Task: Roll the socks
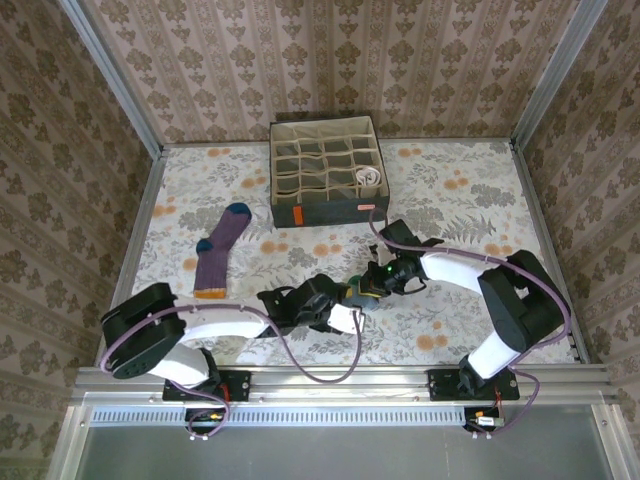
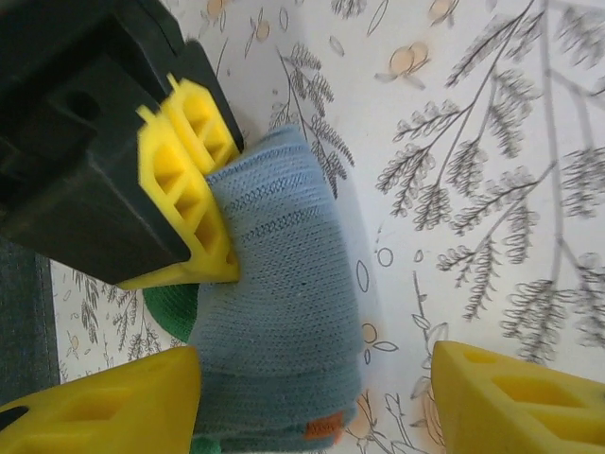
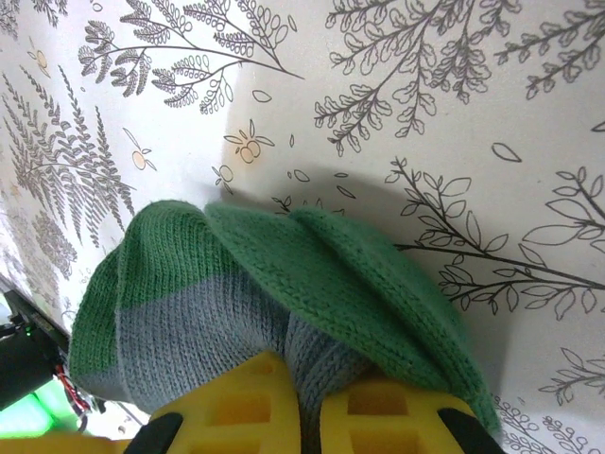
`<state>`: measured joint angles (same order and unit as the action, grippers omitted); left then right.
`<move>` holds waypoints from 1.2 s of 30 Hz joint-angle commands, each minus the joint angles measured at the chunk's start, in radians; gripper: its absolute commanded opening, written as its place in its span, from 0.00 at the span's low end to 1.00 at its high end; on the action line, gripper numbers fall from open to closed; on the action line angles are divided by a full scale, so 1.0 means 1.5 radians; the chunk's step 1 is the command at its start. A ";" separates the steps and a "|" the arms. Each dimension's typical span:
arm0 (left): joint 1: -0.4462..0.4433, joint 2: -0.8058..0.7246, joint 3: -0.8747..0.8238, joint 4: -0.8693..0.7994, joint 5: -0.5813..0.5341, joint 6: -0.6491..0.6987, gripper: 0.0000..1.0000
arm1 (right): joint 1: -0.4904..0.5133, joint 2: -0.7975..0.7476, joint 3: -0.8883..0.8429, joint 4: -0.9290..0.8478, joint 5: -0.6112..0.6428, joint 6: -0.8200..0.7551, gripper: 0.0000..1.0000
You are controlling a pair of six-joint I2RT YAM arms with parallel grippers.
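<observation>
Lying bundled on floral-print tablecloth (image 1: 455, 235): soft, thick-folded grey-blue ribbed knit sock with green toe (image 3: 284, 274). Green toe end points away from right gripper (image 3: 310, 378), yellow fingers clamped on grey part. Left gripper (image 2: 312, 402) spread, bundle between its fingers. Flat purple sock with blue toe (image 1: 220, 255) lies well left, toe pointing far.

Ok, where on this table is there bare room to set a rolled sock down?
Bare cloth lies right of the grey box, up to the right rail, and left of it, beyond the purple sock. Crowded: centre front, where the left gripper and right gripper meet over the grey-blue sock.
</observation>
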<state>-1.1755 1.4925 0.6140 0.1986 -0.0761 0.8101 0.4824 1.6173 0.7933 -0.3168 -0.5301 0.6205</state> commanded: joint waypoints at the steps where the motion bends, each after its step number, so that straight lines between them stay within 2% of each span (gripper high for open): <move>1: 0.009 0.038 0.007 0.067 -0.035 0.003 0.65 | 0.000 0.068 -0.046 -0.066 0.094 -0.003 0.02; 6: 0.048 0.074 0.003 0.118 0.025 -0.045 0.63 | -0.010 0.086 -0.053 -0.046 0.041 0.001 0.01; 10: 0.081 0.102 -0.008 0.152 0.061 -0.082 0.52 | -0.027 0.091 -0.070 0.009 -0.025 0.030 0.01; 13: 0.112 0.102 -0.021 0.164 0.107 -0.117 0.38 | -0.034 0.096 -0.073 0.033 -0.063 0.042 0.01; 16: 0.129 0.087 -0.022 0.136 0.145 -0.127 0.13 | -0.038 0.093 -0.075 0.050 -0.083 0.048 0.03; 18: 0.136 0.076 -0.010 0.089 0.167 -0.128 0.01 | -0.038 0.066 -0.078 0.071 -0.081 0.052 0.11; 20: 0.142 0.064 0.010 0.021 0.187 -0.133 0.00 | -0.038 -0.003 -0.080 0.075 -0.041 0.054 0.21; 22: 0.148 0.055 0.020 -0.028 0.214 -0.139 0.00 | -0.039 -0.079 -0.070 0.041 0.024 0.044 0.37; 25: 0.154 0.050 0.036 -0.092 0.252 -0.145 0.00 | -0.048 -0.146 -0.044 -0.032 0.095 0.008 0.48; 28: 0.155 0.065 0.084 -0.186 0.278 -0.144 0.00 | -0.057 -0.195 -0.051 -0.055 0.123 -0.033 0.47; 30: 0.158 0.090 0.136 -0.274 0.298 -0.134 0.00 | -0.055 -0.235 -0.078 -0.040 0.147 -0.045 0.43; 34: 0.161 0.147 0.238 -0.428 0.331 -0.115 0.00 | -0.050 -0.364 -0.165 0.006 0.218 -0.026 0.38; 36: 0.162 0.167 0.268 -0.470 0.350 -0.105 0.00 | -0.050 -0.399 -0.194 0.014 0.220 -0.010 0.40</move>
<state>-0.9405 1.7008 0.9707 -0.2512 0.3687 0.6243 0.4038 1.0718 0.5499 -0.2958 -0.2874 0.5976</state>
